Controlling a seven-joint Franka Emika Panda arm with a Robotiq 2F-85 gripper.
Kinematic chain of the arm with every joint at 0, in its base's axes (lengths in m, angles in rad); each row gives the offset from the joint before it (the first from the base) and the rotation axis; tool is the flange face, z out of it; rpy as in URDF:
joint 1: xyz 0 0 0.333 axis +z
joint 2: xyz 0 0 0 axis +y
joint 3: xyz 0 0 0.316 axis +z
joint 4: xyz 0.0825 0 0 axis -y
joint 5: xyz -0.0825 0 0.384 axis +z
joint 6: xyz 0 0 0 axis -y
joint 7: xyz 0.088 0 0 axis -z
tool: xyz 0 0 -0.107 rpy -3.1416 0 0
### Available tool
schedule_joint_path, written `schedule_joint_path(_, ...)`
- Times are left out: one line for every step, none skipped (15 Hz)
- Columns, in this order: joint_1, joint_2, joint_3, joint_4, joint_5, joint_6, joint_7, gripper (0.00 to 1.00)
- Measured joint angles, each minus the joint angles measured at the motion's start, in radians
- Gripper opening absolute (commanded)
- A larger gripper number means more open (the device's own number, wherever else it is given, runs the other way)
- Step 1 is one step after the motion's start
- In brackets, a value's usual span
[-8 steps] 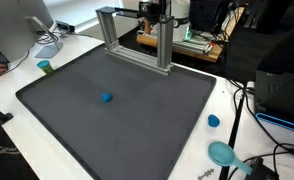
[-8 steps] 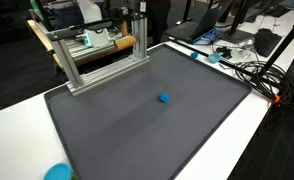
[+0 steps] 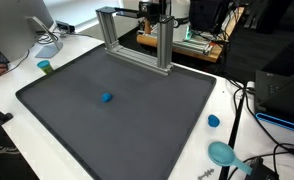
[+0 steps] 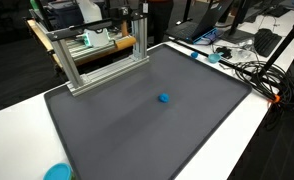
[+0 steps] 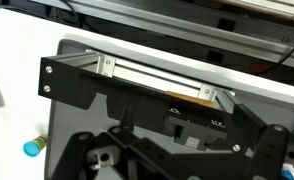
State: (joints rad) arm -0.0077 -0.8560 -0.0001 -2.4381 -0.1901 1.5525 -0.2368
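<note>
Wrist view: pincer (image 5: pixel 175 158) (black, angular) stands open before slotted aluminium frame (image 5: pixel 152 75).

This was a robotics lab or engineering workroom rather than a home. A white bench (image 3: pixel 9 88) carried a large dark grey work mat (image 3: pixel 137 135). At its far edge stood a frame of aluminium extrusion (image 3: pixel 165 45) with black corner brackets, which the wrist view showed close up. In an exterior view a computer monitor (image 3: pixel 12 25) sat at one corner of the bench. Loose black cables (image 4: pixel 252 72) trailed over the bench edge, beside a black stand leg (image 4: pixel 287 40). Behind the frame lay a wooden board with green hardware (image 4: pixel 97 40), and more dark equipment crowded the desks beyond.
</note>
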Motion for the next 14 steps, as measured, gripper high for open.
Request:
schedule_joint_path(0.000,0.000,0.000,0.000,0.000,0.000,0.000,1.00)
schedule_joint_path(0.001,0.000,-0.001,0.000,0.000,0.000,0.001,1.00)
schedule_joint_path(0.003,0.000,-0.002,0.000,0.002,0.002,0.011,1.00)
schedule_joint_path(0.005,0.000,-0.005,0.000,0.025,0.011,0.034,1.00)
schedule_joint_path(0.009,0.000,-0.009,0.000,0.062,0.027,0.065,1.00)
schedule_joint_path(0.011,0.000,-0.012,-0.001,0.097,0.047,0.098,1.00)
schedule_joint_path(0.012,0.000,-0.013,-0.003,0.132,0.072,0.131,1.00)
schedule_joint_path(0.011,0.000,-0.013,-0.007,0.158,0.106,0.163,1.00)
schedule_joint_path(0.011,0.000,-0.013,-0.015,0.171,0.156,0.192,1.00)
schedule_joint_path(0.010,0.000,-0.013,-0.028,0.175,0.214,0.220,1.00)
schedule_joint_path(0.008,0.000,-0.010,-0.046,0.175,0.272,0.240,1.00)
schedule_joint_path(0.005,0.000,-0.001,-0.071,0.168,0.330,0.255,1.00)
schedule_joint_path(-0.001,0.000,0.013,-0.099,0.154,0.386,0.269,1.00)
schedule_joint_path(-0.009,0.001,0.033,-0.130,0.135,0.421,0.288,1.00)
